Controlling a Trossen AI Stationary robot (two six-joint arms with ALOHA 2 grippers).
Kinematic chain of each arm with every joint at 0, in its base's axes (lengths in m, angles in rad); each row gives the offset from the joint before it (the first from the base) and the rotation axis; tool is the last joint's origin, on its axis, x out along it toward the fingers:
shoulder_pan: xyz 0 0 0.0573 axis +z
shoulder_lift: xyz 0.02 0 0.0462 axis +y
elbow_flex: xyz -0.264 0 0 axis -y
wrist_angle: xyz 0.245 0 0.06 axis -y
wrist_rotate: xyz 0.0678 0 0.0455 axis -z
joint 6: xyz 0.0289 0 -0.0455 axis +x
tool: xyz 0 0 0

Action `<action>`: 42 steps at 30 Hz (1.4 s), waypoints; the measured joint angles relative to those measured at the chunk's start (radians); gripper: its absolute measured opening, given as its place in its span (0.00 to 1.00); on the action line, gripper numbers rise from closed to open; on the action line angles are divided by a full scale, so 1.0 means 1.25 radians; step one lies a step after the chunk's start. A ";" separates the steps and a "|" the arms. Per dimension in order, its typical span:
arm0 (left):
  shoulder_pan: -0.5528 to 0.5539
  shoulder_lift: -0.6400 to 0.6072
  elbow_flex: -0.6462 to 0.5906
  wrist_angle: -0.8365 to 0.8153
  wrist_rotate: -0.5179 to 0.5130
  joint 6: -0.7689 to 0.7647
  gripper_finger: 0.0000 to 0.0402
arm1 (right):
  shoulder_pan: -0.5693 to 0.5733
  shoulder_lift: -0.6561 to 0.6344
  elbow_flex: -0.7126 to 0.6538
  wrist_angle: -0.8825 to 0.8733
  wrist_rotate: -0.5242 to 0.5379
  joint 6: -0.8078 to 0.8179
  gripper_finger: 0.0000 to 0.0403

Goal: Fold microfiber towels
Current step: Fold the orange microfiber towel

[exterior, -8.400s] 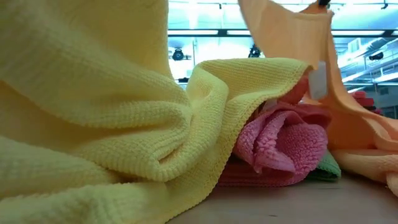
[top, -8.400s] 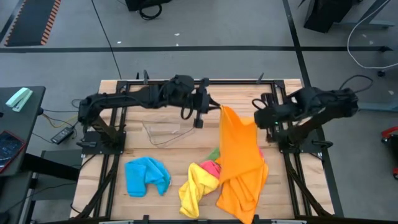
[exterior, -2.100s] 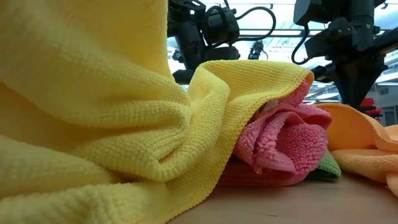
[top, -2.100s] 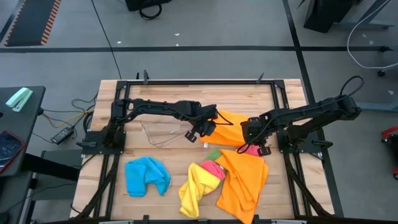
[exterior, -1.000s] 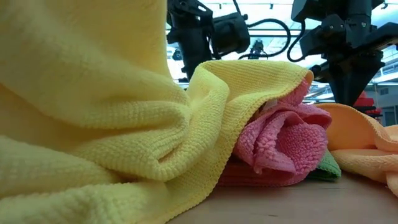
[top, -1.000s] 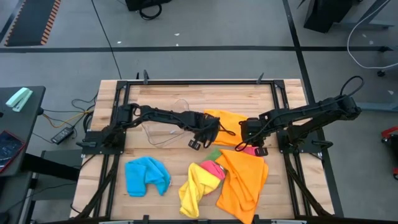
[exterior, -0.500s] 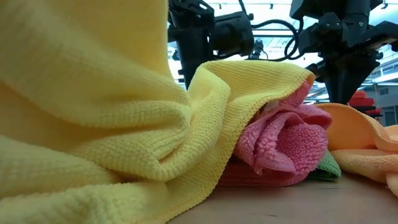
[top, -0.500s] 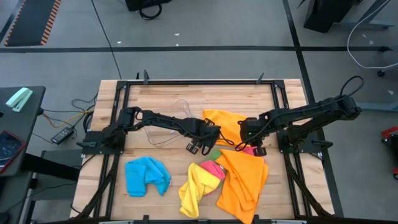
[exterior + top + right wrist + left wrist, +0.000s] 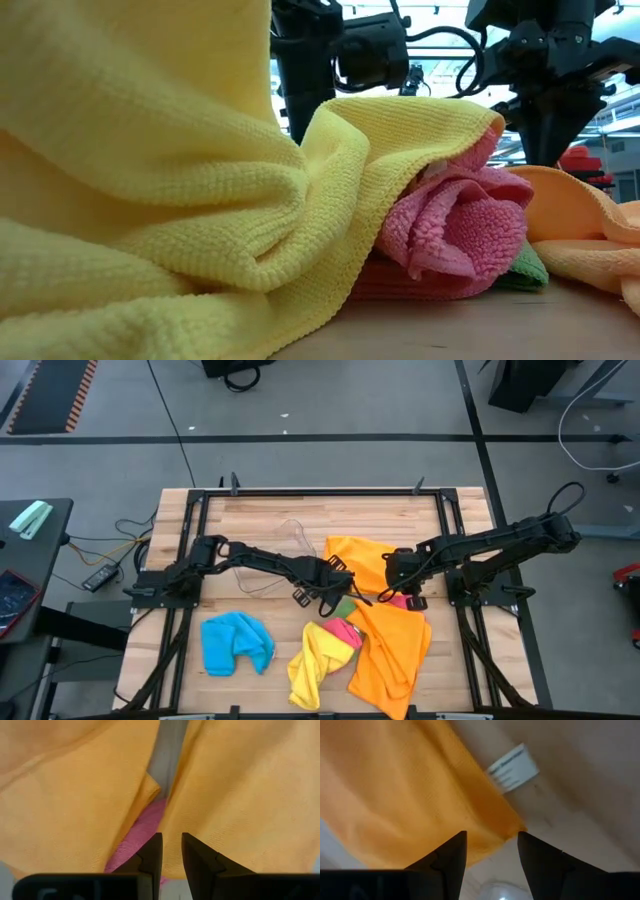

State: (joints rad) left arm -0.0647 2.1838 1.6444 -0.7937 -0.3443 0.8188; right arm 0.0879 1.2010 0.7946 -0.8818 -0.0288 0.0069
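Orange towel (image 9: 362,558) on the surface (image 9: 260,520): my left pincer (image 9: 312,598) spread at its corner; right pincer (image 9: 400,582), narrowly parted, above it.

you're looking down on a light wooden table (image 9: 260,525) framed by a black metal frame (image 9: 300,491), standing on a grey concrete floor (image 9: 330,400). a dark seam line (image 9: 300,437) runs across that floor behind the table. at the far left corner you see a strip of orange-and-black hazard marking (image 9: 80,395). a dark side table (image 9: 30,560) stands to the left, with a pale green object (image 9: 30,518) on it. cables (image 9: 110,550) trail beside it. from the low view, bright ceiling lights (image 9: 440,50) glow behind.
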 joint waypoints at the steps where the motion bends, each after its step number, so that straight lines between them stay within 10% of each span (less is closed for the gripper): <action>1: 0.000 0.001 0.000 0.001 0.000 -0.001 0.46 | 0.000 0.000 0.000 0.000 0.002 0.000 0.20; 27: -0.002 0.028 0.002 -0.002 -0.001 0.001 0.37 | 0.000 0.000 0.000 0.002 0.001 0.010 0.20; 42: 0.027 0.030 0.001 0.036 0.045 -0.043 0.03 | 0.000 0.000 0.000 0.012 0.001 0.016 0.20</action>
State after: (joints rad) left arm -0.0304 2.2215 1.6451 -0.7490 -0.2886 0.7656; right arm 0.0879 1.2011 0.7945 -0.8662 -0.0273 0.0265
